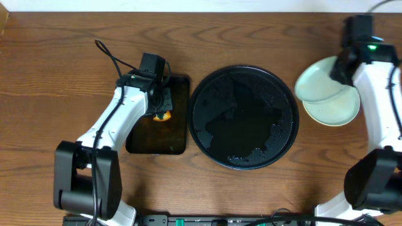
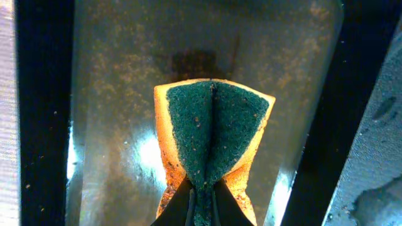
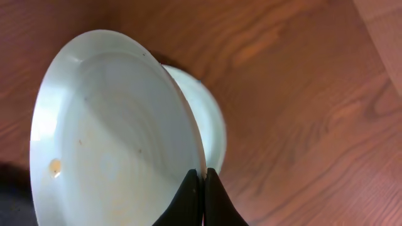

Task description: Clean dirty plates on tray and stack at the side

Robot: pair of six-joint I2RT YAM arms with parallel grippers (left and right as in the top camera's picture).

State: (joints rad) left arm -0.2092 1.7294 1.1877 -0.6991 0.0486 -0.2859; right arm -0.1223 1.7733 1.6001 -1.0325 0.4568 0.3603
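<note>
- Now, left gripper (image 2: pixel 202 191) pinches the sponge (image 2: pixel 213 125) over the small tray (image 2: pixel 107 75).
- Meanwhile right gripper (image 3: pixel 202 182) clamps a tilted mint plate (image 3: pixel 113 132) by its rim, above a second plate (image 3: pixel 213 119).

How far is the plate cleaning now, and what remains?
Done: the round black tray holds no plates, and a pale plate lies on the table to its right. In hand: the right gripper pinches a mint plate by its rim, tilted over that one; the left gripper holds a sponge above the rectangular tray. Left: setting it down. Only two plates show.
</note>
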